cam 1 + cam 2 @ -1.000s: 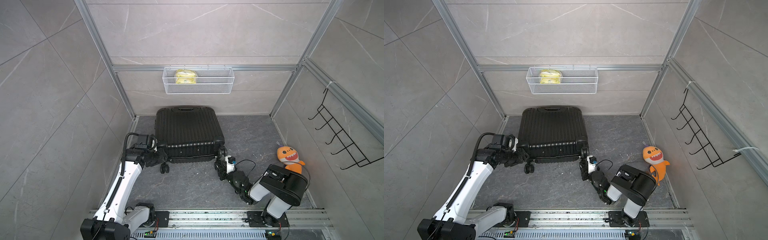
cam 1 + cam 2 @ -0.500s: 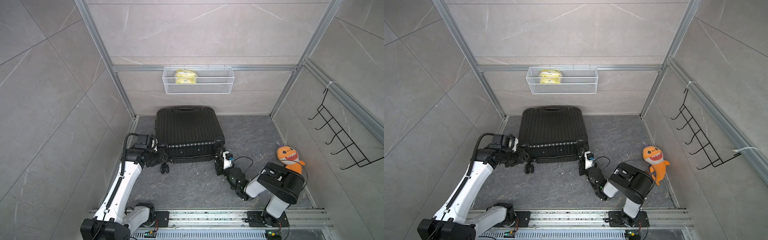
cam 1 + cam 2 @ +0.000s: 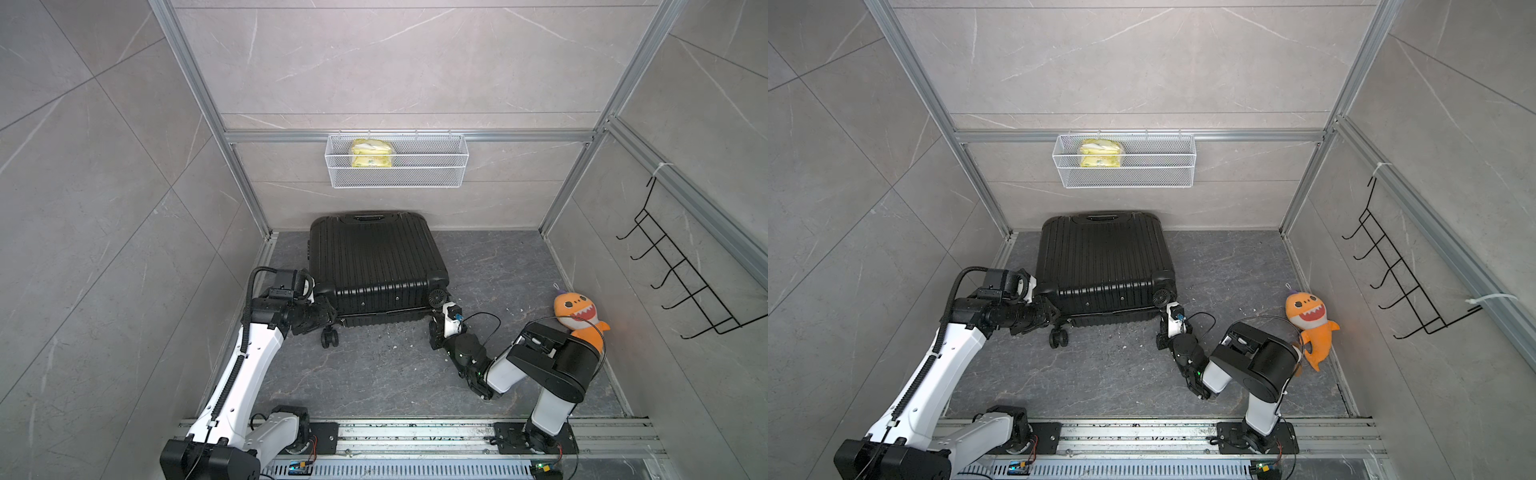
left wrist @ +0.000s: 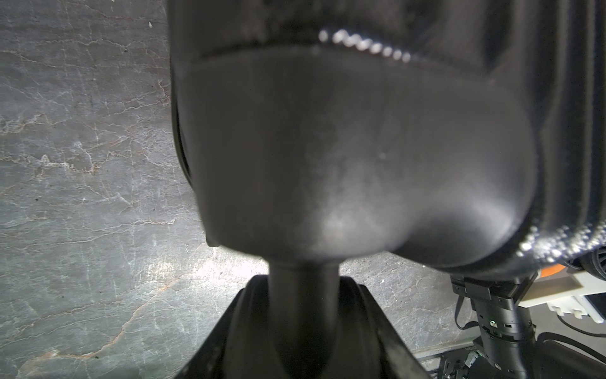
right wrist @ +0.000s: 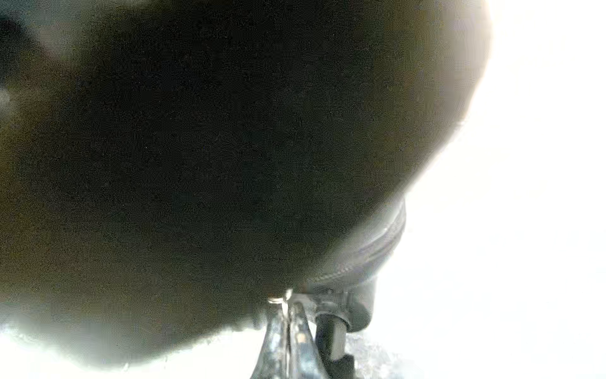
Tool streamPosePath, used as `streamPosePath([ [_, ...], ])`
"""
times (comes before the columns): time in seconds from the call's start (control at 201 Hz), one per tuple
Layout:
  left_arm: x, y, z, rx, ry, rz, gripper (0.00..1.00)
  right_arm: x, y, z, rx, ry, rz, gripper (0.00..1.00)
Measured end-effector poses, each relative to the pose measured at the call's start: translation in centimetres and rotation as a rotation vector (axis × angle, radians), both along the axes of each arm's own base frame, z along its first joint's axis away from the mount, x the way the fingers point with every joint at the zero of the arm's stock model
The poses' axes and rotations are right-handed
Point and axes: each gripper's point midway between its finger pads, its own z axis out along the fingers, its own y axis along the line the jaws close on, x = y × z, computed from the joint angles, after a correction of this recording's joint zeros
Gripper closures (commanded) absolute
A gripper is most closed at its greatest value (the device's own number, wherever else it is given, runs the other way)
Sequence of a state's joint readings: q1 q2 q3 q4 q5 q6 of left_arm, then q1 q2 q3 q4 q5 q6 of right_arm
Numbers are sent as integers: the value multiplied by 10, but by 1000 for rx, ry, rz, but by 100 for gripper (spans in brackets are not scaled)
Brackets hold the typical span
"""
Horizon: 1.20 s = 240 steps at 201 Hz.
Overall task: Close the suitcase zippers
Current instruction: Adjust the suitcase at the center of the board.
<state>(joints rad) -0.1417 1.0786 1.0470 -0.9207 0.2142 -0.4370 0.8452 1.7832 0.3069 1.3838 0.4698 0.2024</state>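
Lying flat on the grey floor (image 3: pixel 374 374) at the far middle, against the back wall, a black suitcase (image 3: pixel 374 257) is flanked at its two near corners by the grippers. Its glossy ribbed shell is shown with a handle on the far edge and small wheels along the near edge. The left gripper (image 3: pixel 326 313) is set at the near-left corner, its fingers (image 4: pixel 370 315) part-spread and clasped around a black wheel post (image 4: pixel 303 295). The right gripper (image 3: pixel 433 323) is placed at the near-right corner. Its fingers (image 5: pixel 301 328) are pressed together on a small silvery zipper pull (image 5: pixel 277 299), beside the dark zipper band (image 5: pixel 377 249).
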Motion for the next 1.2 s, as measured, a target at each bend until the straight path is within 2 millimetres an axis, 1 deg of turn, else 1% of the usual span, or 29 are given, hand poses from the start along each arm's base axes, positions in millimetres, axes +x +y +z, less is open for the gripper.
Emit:
streamPosePath([
  [0.209,-5,10,-6,77,16,-2,91,-9,-14,5,-11,1,-27,100],
  [0.419,-2,23,-10,167,11,-36,97,-15,-22,10,-32,22,-43,100],
  [0.528,8,35,-12,201,5,-63,100,-18,-24,11,-57,53,-47,100],
  [0.638,21,44,-13,214,-18,-103,100,-20,-22,13,-80,98,-39,100],
  [0.762,35,51,-13,197,-45,-147,99,-20,-20,13,-116,154,-12,100],
  [0.902,50,54,-14,205,-95,-197,94,-13,-22,14,-151,217,3,100],
  [0.927,52,54,-13,206,-103,-203,91,-12,-22,14,-154,228,7,100],
  [0.967,55,55,-14,205,-110,-210,82,-11,-23,13,-158,244,16,100],
  [1.032,60,56,-13,210,-110,-215,55,-10,-22,13,-165,268,35,100],
  [1.071,63,57,-11,215,-109,-213,41,-10,-21,13,-174,280,48,100],
  [1.156,69,67,-5,244,-115,-171,23,-11,-20,10,-190,300,67,100],
  [1.176,69,70,-2,255,-122,-164,21,-12,-20,10,-194,302,72,100],
  [1.196,70,72,1,256,-127,-148,15,-12,-19,9,-196,305,74,100],
])
